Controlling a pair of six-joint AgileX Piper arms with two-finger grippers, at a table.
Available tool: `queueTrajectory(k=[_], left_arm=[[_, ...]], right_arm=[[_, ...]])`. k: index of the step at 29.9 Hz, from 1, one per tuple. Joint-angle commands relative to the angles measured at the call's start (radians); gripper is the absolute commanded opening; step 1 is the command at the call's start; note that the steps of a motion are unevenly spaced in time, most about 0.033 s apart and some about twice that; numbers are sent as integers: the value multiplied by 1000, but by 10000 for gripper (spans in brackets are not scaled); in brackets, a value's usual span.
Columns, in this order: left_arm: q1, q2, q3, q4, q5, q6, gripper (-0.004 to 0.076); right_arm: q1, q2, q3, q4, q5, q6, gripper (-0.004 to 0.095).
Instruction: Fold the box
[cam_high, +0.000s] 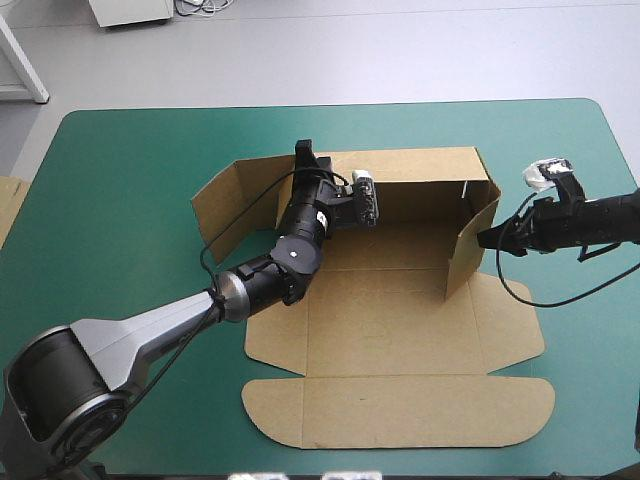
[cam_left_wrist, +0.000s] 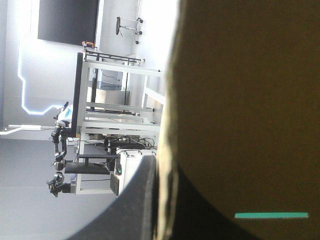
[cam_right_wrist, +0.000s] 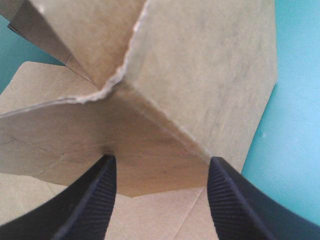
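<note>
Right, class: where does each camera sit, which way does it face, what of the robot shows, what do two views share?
High view: above and behind the robot, facing forward and down at table and box; left arm, right arm show.
Left wrist view: on that wrist, facing level past the box; left gripper shut on it.
Right wrist view: on that wrist, facing the box's raised wall; right gripper open.
Shared: the box.
</note>
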Motion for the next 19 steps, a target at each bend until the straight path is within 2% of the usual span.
queueTrajectory(k=[1,7,13,19], left_arm=[[-2,-28,-23,40,14,-33,-10],[-2,8,-23,40,16,-33,-10],[-2,19,-23,38,14,-40,-10],[-2,19,-23,38,12,-59,-10]], right_arm=[[22,-46,-21,51,-13,-24,525],[76,-46,-21,-96,-130,46,524],[75,-46,-21,-82,-178,44,524],[77,-46,-21,2,-212,-35,515]])
